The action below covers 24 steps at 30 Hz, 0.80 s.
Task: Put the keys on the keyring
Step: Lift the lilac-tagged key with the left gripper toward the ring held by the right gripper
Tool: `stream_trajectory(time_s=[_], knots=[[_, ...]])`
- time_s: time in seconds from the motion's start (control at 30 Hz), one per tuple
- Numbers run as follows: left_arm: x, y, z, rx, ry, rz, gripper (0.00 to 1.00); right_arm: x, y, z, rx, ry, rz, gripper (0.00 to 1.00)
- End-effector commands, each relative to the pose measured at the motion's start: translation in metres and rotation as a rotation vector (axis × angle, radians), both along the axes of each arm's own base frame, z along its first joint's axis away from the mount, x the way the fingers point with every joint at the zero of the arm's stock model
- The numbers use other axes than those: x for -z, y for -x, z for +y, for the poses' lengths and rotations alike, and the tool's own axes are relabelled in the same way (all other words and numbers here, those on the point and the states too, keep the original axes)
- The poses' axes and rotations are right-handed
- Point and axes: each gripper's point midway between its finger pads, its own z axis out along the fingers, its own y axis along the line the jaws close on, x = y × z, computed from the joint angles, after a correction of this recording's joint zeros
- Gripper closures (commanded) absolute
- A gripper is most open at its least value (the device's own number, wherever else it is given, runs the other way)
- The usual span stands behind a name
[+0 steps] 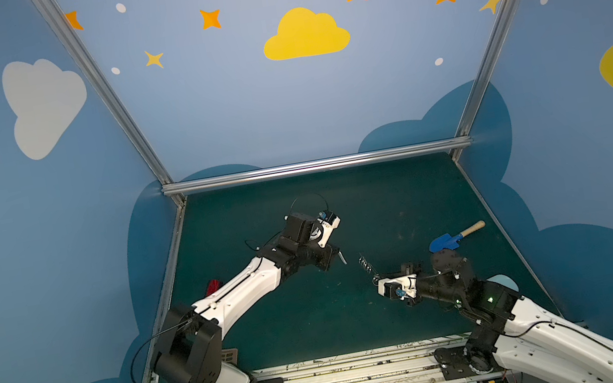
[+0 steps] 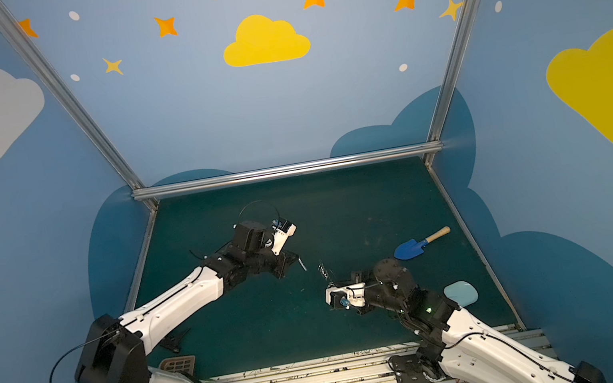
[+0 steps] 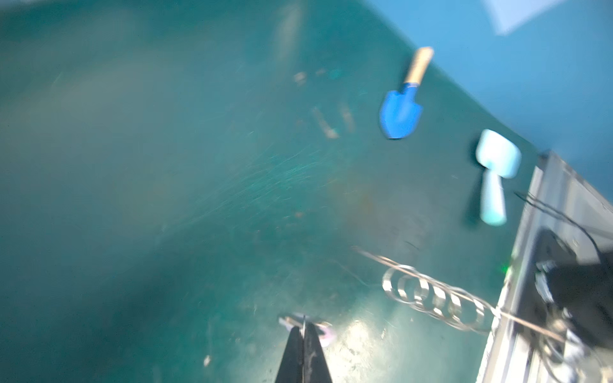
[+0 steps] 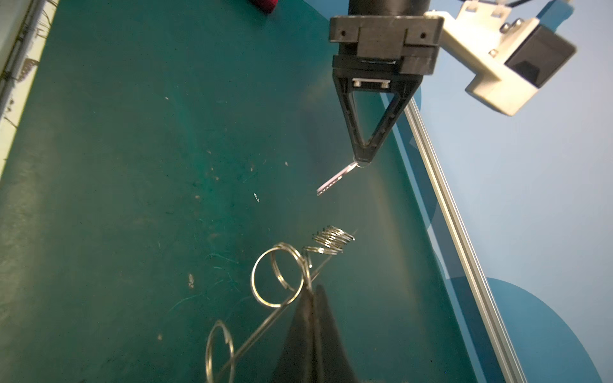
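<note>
While both hang over the middle of the tabletop (image 1: 383,205), left gripper (image 4: 362,158) clamped on key (image 4: 333,180) by its head, right gripper (image 4: 313,295) clamped on keyring (image 4: 331,240) at plate edge, key tip near keyring, not touching.

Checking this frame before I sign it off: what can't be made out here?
- key: head hidden in the left gripper in the right wrist view; blurred in the left wrist view.
- keyring: plate edge-on in the right gripper, so cutout and holes unseen; too small in both top views.
- red gadget: mostly behind the left arm in a top view; cut off by the edge in the right wrist view.
</note>
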Motion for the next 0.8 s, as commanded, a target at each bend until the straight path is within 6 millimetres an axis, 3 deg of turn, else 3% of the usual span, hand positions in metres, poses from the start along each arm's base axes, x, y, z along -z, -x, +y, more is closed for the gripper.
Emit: stream_trajectory(time_s=[0.0,0.47,0.77], knots=[[-0.032,0.01,-0.013,0.172,0.076,-0.213,0.96,-0.021,0.004,0.008,-0.034,-0.07,0.025,1.0],[-0.064,0.064,-0.025,0.494,0.233,-0.431,0.96,-0.039,0.013,0.016,-0.077,-0.151,0.143,1.0],[-0.069,0.091,-0.031,0.62,0.168,-0.542,0.96,-0.043,0.017,0.015,-0.087,-0.146,0.16,1.0]])
